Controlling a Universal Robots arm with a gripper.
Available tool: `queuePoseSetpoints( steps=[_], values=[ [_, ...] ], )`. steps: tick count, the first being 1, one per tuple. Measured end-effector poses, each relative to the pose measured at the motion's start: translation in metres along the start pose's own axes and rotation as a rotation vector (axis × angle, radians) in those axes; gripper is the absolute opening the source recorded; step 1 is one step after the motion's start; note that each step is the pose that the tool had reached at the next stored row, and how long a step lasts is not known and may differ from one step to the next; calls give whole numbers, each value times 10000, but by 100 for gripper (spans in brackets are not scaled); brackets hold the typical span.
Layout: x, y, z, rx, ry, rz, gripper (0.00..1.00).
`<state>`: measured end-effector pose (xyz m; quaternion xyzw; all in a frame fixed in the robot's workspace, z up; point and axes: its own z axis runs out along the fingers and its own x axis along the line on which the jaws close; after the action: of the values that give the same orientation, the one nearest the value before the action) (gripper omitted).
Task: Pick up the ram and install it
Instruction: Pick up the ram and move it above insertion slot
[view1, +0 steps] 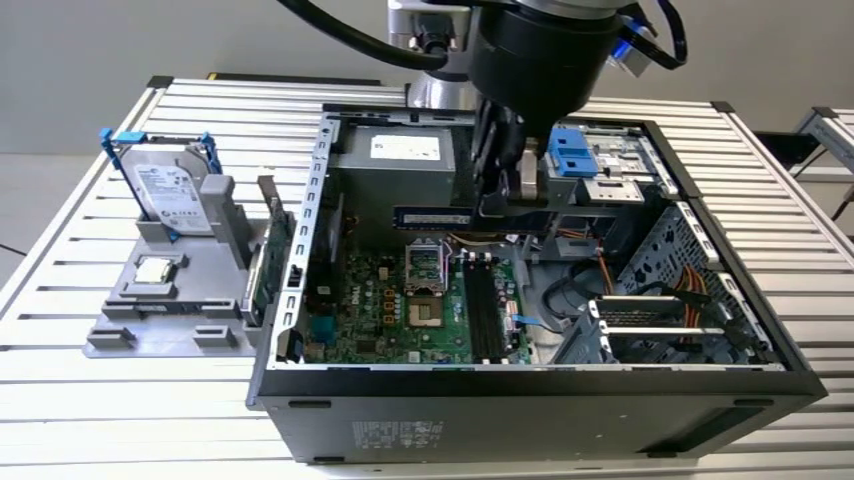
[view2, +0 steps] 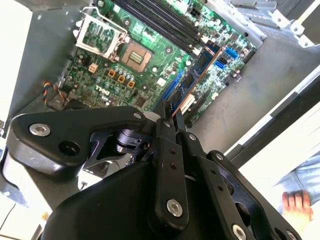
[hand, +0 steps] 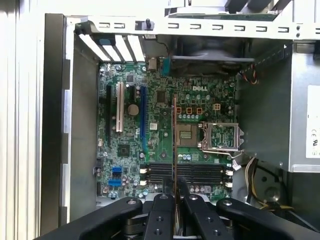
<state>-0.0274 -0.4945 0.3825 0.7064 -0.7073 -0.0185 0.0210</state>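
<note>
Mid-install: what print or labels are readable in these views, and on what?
Nothing reads clearly enough to quote.
Label strip on the ram, held in the gripper: too small.
White label on the power supply: blurred.
Hard drive label: too small.
Sticker on the case front: too small.
Motherboard: a white logo mark; other print too small.

The ram (view1: 430, 216) hangs above motherboard (view1: 387, 305) inside case (view1: 534, 400); hard drive (view1: 171, 195) outside, exterior view's left.

Open PC case (view1: 534, 410) w/ mobo (view1: 387, 300), PSU (view1: 400, 168); HDD (view1: 174, 195) upright in grey holder (view1: 147, 335) beside.
</note>
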Motion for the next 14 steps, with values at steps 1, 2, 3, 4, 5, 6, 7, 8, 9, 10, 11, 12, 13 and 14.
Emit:
queuePoseSetpoints(
  steps=[1,2,3,4,5,6,7,8,9,10,11,12,13,14],
  values=[
    [0,-16,-1,0,-1,14,0],
    [0,-34,-2,0,-2,31,0],
    [0,-49,-2,0,-3,46,0],
    [-1,-68,-4,-1,-4,62,0],
    [-1,-85,-4,0,-5,77,0],
    [-1,-104,-5,0,-6,94,0],
    [-2,-120,-6,0,-7,109,0],
    [-2,-138,-7,0,-8,126,0],
    [-2,-155,-9,-1,-8,141,0],
    [-2,-173,-10,-1,-9,157,0],
    [-2,-190,-10,-1,-10,173,0],
    [-3,-207,-11,-1,-12,188,0],
    [-3,-225,-12,-1,-13,205,0],
    [-3,-243,-13,-1,-14,221,0]
  ],
)
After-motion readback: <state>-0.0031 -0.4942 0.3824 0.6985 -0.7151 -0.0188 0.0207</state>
